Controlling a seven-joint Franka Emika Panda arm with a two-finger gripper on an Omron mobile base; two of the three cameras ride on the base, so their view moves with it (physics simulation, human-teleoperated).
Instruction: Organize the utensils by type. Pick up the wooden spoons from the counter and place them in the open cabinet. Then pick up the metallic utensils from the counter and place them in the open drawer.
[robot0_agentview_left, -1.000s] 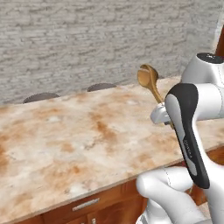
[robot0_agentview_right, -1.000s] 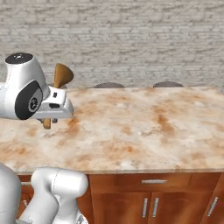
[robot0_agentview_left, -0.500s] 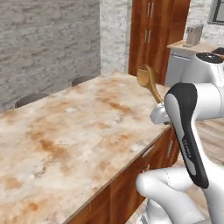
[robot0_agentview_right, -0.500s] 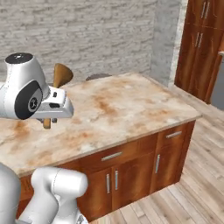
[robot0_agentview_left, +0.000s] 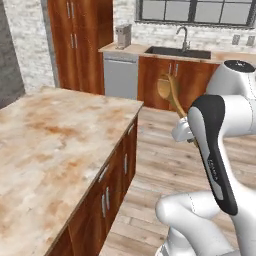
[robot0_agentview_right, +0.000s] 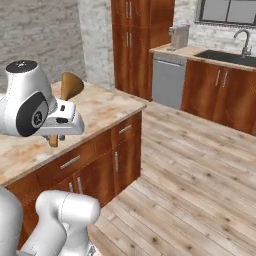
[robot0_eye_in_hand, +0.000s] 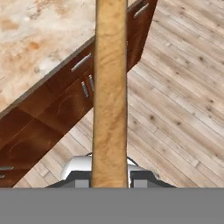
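Note:
My gripper (robot0_agentview_left: 189, 134) is shut on a wooden spoon (robot0_agentview_left: 169, 93), held upright in the air with its oval bowl on top. In the right base view the gripper (robot0_agentview_right: 56, 136) sits under the white wrist and the spoon's bowl (robot0_agentview_right: 70, 85) rises above it. In the hand view the spoon's tan handle (robot0_eye_in_hand: 110, 87) runs straight up the middle from between the fingertips of the gripper (robot0_eye_in_hand: 110, 181). The marbled counter (robot0_agentview_left: 50, 140) lies to the left, its corner (robot0_agentview_right: 107, 107) beside the arm. The metallic utensils, an open cabinet and an open drawer are out of view.
Tall reddish-brown cupboards (robot0_agentview_left: 80, 40) stand at the back, doors shut. Beside them are a grey dishwasher (robot0_agentview_left: 120, 75) and a sink counter (robot0_agentview_left: 180, 51) under a window. Wooden floor (robot0_agentview_right: 190, 180) stretches between the island's shut fronts (robot0_agentview_right: 120, 150) and that back wall.
The whole picture has swung: the base has turned from the grey stone wall toward the kitchen's sink side. The spoon stays in the gripper, held the same way.

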